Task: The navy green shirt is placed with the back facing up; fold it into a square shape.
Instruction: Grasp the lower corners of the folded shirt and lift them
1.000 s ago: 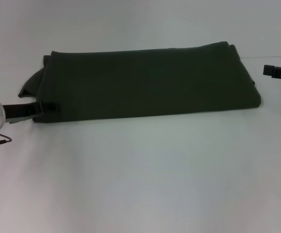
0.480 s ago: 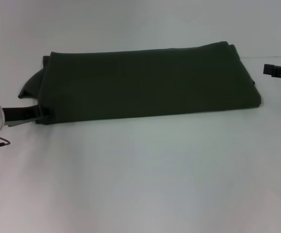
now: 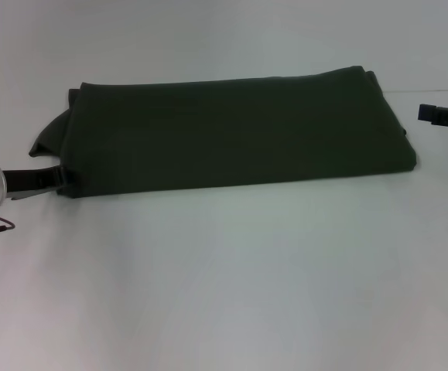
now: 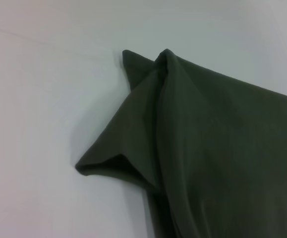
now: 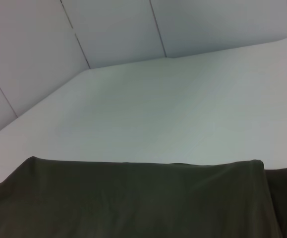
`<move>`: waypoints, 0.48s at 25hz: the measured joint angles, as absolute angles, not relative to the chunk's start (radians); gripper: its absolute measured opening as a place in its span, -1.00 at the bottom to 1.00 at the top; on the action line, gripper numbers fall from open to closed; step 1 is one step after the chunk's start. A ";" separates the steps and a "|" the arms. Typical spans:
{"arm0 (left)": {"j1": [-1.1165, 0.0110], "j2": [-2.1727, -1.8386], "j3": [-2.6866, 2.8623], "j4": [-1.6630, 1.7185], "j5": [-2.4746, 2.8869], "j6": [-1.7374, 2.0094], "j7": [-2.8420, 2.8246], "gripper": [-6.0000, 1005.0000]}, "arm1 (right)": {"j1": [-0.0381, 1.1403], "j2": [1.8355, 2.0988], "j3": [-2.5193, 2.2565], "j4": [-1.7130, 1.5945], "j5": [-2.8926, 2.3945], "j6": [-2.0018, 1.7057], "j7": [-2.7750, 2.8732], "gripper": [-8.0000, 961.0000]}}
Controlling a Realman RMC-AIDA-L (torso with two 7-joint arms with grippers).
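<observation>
Navy green shirt [image 3: 235, 131], head view: folded into a long flat band, lying across the far half of the white tabletop [image 3: 231, 278]; one sleeve sticking out at its left end.
Left tool [image 3: 63, 176], head view: low on the tabletop at the shirt's near-left corner, black tip just touching the hem; impossible to tell whether open or closed, tip too dark against the cloth.
Right tool [image 3: 444, 114], head view: off the shirt's right end, apart from the cloth, raised slightly above the tabletop; only part in view, opening not readable.
Navy green shirt [image 4: 212, 148], left wrist view: left end seen close, layers stacked, sleeve [image 4: 121, 148] fanned out as a pointed flap onto the tabletop [image 4: 44, 99]; no fingers in view.
Navy green shirt [image 5: 133, 201], right wrist view: right end of the fold, smooth top layer, lower layer peeking out past its edge; tabletop [image 5: 183, 109] beyond, panelled wall [image 5: 108, 29] behind.
</observation>
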State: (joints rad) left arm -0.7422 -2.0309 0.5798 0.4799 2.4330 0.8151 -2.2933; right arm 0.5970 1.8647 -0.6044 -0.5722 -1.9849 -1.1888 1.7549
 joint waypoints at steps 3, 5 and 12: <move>-0.742 -2.031 0.580 0.479 2.433 0.806 -2.293 -0.39 | 0.597 1.866 -0.604 -0.572 -1.985 -1.189 1.755 0.96; -0.742 -2.031 0.580 0.478 2.433 0.801 -2.293 -0.49 | 0.596 1.866 -0.602 -0.572 -1.985 -1.189 1.755 0.96; -0.748 -2.024 0.580 0.475 2.440 0.805 -2.304 -0.81 | 0.592 1.867 -0.598 -0.572 -1.985 -1.194 1.763 0.96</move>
State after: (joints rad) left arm -0.7476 -2.0242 0.5798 0.4754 2.4404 0.8045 -2.3043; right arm 0.5920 1.8672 -0.5977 -0.5722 -1.9849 -1.1942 1.7632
